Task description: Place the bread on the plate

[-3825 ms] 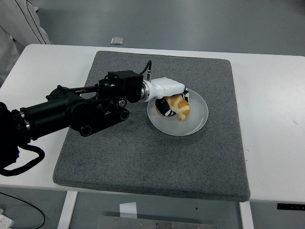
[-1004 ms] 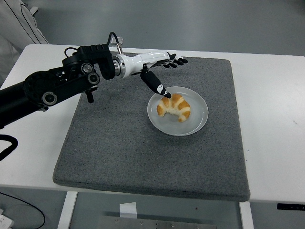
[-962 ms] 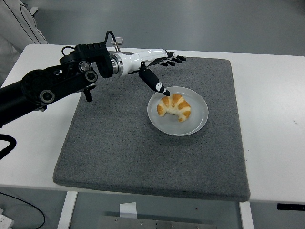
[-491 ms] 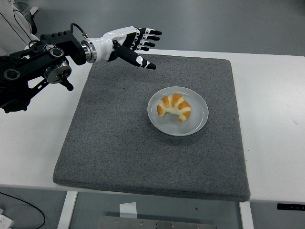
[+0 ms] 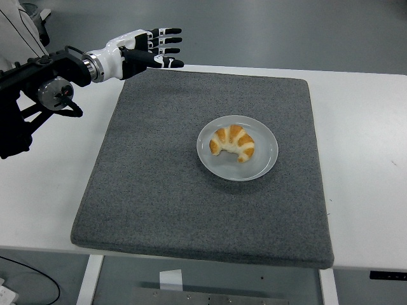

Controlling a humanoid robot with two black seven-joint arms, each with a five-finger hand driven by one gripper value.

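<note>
A golden croissant (image 5: 233, 142) lies on the left half of the round grey plate (image 5: 263, 157), which rests on the dark grey mat (image 5: 159, 190). My left hand (image 5: 156, 49) hovers high over the mat's far left corner, well away from the plate. Its fingers are spread flat and hold nothing. The black left arm (image 5: 38, 89) runs back to the picture's left edge. No right arm shows.
The mat covers the middle of the white table (image 5: 362, 140). A small grey square object (image 5: 156, 54) lies on the floor beyond the table's far edge, partly behind my hand. White cloth of a person (image 5: 19, 28) shows at the top left corner.
My left hand let go of the croissant on the plate, opened, then rose and pulled back to the upper left. The croissant stays on the plate.
</note>
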